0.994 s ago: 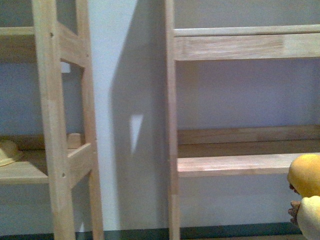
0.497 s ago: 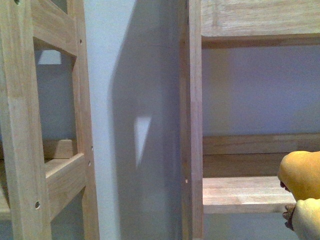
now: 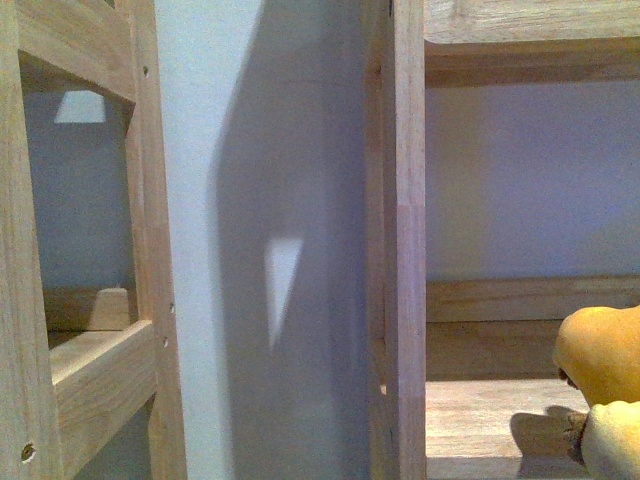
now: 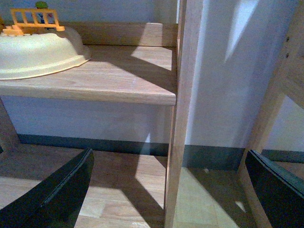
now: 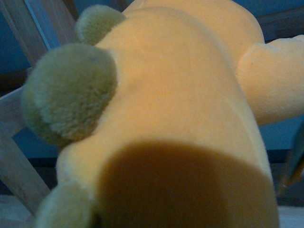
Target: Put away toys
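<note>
Orange-yellow plush animal (image 3: pixel 600 345), cut off at the edge, hovers above the pale wooden shelf board (image 3: pixel 480 420). The right end effector grips the plush. Left end effector (image 4: pixel 168 156) gapes, empty. A half-seen cream tray (image 4: pixel 42 52) holds an orange plastic fence (image 4: pixel 35 18).

Ahead of the left gripper (image 4: pixel 168 156) a wooden shelf (image 4: pixel 109 76) is seen, and a cream tray (image 4: pixel 42 54) is set on it. Under the gripper a wooden floor (image 4: pixel 118 199) is laid, with the shelf's post (image 4: pixel 183 95) stood on it.
</note>
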